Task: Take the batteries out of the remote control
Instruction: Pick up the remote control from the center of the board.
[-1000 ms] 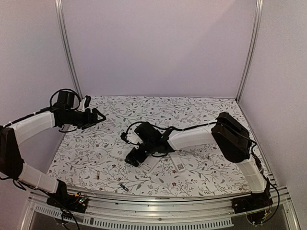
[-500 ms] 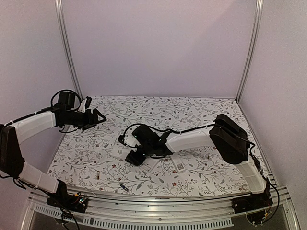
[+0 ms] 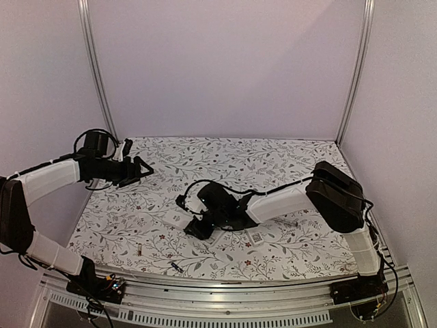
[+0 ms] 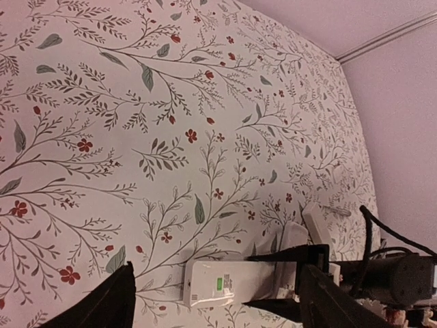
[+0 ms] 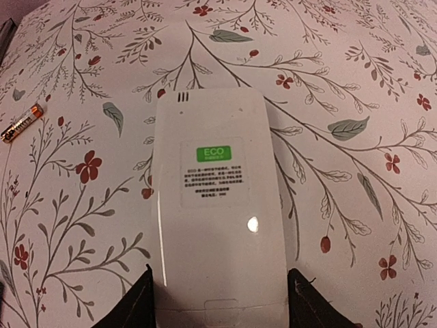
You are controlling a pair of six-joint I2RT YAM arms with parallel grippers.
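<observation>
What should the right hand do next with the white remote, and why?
Probably lift the white remote towards the left gripper: the right gripper already holds the near end, and the remote's back looks unopened.

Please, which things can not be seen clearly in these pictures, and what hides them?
Right wrist view: inside of the white rectangular plastic remote, hidden by its back cover.
Right wrist view: how firmly the right gripper presses the remote; the bottom edge cuts its fingers.
Top view: tiny dark item near the front rail, too small to identify.
</observation>
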